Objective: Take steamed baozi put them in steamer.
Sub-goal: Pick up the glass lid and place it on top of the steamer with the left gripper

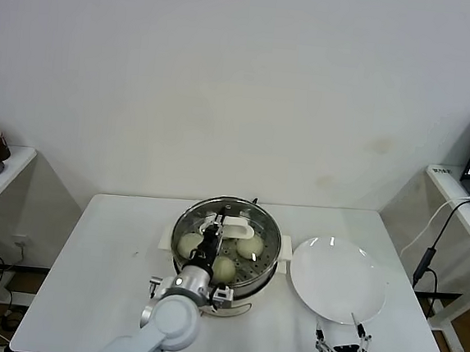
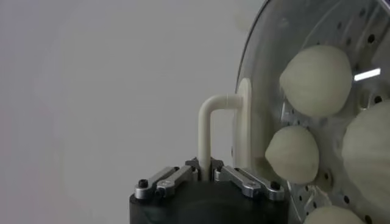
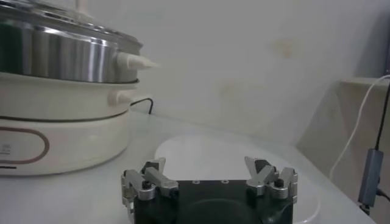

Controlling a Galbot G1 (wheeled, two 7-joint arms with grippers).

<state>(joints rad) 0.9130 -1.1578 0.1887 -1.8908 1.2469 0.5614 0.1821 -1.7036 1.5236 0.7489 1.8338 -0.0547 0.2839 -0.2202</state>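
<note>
Right now the left gripper point(image 1: 216, 234) sits over the steamer point(image 1: 266, 269) at table centre, its two fingers pinched tight on the white handle point(image 2: 211, 122) of the glass lid point(image 2: 262, 42), and through that lid the buns show plainly. Count them: the head view shows three steamed baozi point(image 1: 250, 246) on the perforated tray, one at about nine o'clock, one near six, one toward three, with the gripper covering the middle; the left wrist view catches four pale rounded shapes behind the glass, so four baozi are in the pot. One steamer, one lid, one white plate point(image 1: 337, 280). That plate lies bare at the steamer's three o'clock, just beside it. Down at the plate's six o'clock edge, at the table's near rim, the right gripper point(image 1: 341, 345) waits with both fingers spread wide and nothing between them; its own wrist view looks across the plate toward the steamer's steel wall and white base.
</note>
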